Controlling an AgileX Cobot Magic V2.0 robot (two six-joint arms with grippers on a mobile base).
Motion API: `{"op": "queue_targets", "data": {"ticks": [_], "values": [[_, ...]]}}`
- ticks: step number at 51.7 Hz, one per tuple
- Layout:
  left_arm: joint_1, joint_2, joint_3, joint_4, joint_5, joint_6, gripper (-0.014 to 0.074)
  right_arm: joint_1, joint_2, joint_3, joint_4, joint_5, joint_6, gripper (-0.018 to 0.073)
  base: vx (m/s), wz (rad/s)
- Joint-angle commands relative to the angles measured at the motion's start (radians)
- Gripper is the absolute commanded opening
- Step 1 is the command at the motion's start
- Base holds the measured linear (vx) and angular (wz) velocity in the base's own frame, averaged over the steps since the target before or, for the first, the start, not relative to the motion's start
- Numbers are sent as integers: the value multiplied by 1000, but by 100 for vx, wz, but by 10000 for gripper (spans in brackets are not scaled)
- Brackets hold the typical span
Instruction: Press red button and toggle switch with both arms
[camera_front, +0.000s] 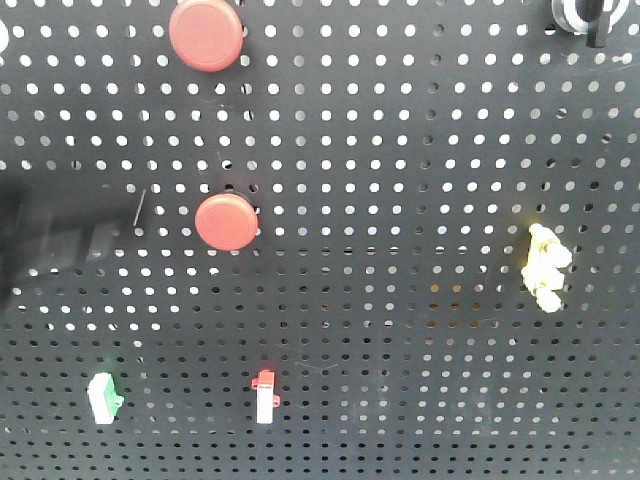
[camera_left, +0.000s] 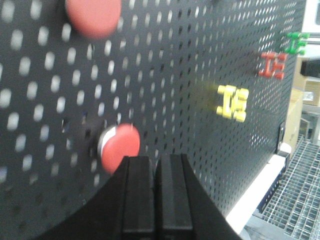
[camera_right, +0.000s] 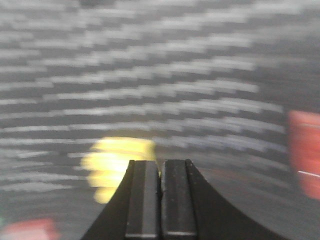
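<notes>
1. The left tool (camera_left: 156, 161) had its jaws pressed together, its tip to the left of the lower red button (camera_left: 121, 147), which sat left of the pegboard's (camera_front: 400, 150) middle.
2. The right tool (camera_right: 160, 164) was squeezed together too, facing the yellow toggle switch (camera_front: 543, 265) toward the pegboard's right side.
3. The right wrist view was smeared, so I couldn't tell whether anything touched.

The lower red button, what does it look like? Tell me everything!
The lower red button is a round, smooth cap, plastic by its look, sticking out from the black pegboard below the upper red button. The left wrist view shows a pale collar behind it. The left gripper, fingers together, points at its edge; whether they touch is unclear.
</notes>
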Motion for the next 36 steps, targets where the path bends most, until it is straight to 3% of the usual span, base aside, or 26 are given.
{"op": "queue_targets", "data": {"ticks": [1, 5, 8, 17, 29, 36], "values": [[1, -38, -1, -49, -75, -14, 1, -3, 51, -34, 365, 25, -284, -3, 0, 0], [1, -44, -3, -49, -75, -42, 1, -3, 96, -48, 520, 49, -373, -3, 0, 0], [1, -47, -3, -48, -75, -60, 1, -3, 142, -80, 555, 91, -387, -3, 0, 0], [1, -47, -3, -48, -76, -62, 1, -3, 274, -253, 545, 261, -371, -3, 0, 0], [1, -47, -3, -48, -89, -103, 1, -1, 388, -405, 507, 247, -293, -3, 0, 0], [1, -47, -3, -48, -95, -106, 1, 61, 443, -448, 496, 205, -297, -3, 0, 0]]}}
